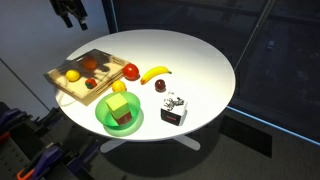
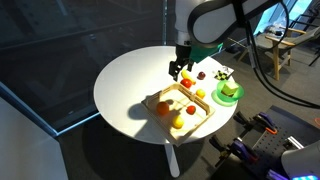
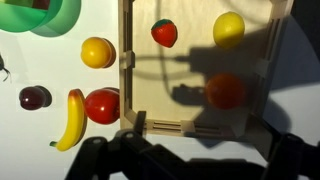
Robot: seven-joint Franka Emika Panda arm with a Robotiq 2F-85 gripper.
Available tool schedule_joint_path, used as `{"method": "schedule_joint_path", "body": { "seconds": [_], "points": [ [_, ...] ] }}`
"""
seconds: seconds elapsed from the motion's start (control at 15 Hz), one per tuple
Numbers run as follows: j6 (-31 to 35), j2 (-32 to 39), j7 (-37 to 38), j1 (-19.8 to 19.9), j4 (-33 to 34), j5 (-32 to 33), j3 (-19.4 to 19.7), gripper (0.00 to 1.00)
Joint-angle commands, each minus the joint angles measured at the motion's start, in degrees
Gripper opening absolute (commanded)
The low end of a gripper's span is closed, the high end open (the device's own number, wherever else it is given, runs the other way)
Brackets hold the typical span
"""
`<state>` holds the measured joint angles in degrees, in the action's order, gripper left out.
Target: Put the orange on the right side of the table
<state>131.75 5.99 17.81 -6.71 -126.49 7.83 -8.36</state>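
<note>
- In the wooden tray, under a dark shadow: the orange, apart from a lemon and a small red fruit.
- Tray close to the bench edge in both exterior views.
- Just outside one tray wall: a red apple, with a banana just beside it; near these, a dark plum and a yellow-orange fruit.
- Nearer the bench edge: a green bowl with a brown block inside.
- Above the tray: the gripper, clear of every fruit.
- Fingers only a dark blur low in the wrist view, but wide apart.
</note>
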Motion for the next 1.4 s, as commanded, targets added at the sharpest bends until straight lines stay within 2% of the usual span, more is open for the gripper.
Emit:
{"method": "schedule_joint_path", "body": {
  "seconds": [0.0, 0.93, 1.33],
  "points": [
    [2.8, 2.1, -0.8, -1.1, -0.2, 0.3, 0.6, 1.00],
    [18.0, 13.0, -10.3, -2.8, 0.3, -1.6, 0.1, 1.00],
    [18.3, 16.3, -11.3, -3.0, 1.2, -3.8, -0.4, 1.00]
  ]
}}
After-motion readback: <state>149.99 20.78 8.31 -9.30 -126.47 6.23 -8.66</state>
